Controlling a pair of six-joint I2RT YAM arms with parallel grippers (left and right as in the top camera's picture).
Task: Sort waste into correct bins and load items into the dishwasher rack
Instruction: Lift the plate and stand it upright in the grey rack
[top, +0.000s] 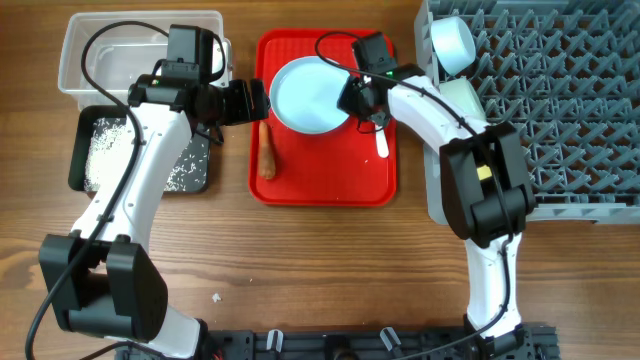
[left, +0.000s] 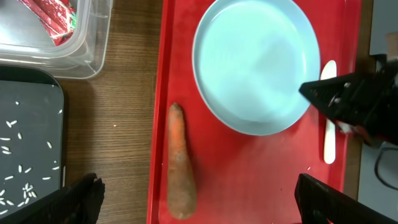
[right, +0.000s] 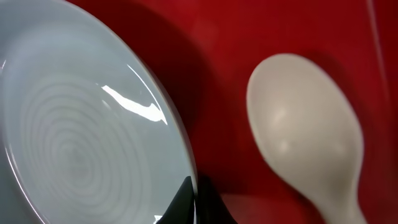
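Tabletop (top: 300, 270) view: the right pincer (top: 358, 100) is closed tight on the right rim of the pale blue plate (top: 310, 95), which is on the red serving tray (top: 330, 180) beside the white spoon (top: 382, 143). The left pincer (top: 258, 100) hangs fully spread and empty over the tray's left edge, near the carrot (top: 266, 150). Rice grains (top: 105, 140) dot the black tray (top: 78, 150).

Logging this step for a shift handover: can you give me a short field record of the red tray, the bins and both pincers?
Red tray: holds plate, carrot, spoon
Right pincer: shut on plate rim, spoon side
Left pincer: open, over tray's left edge, holding nothing
Clear tub: wrapper inside
Black tray: rice grains
Rack: two bowls
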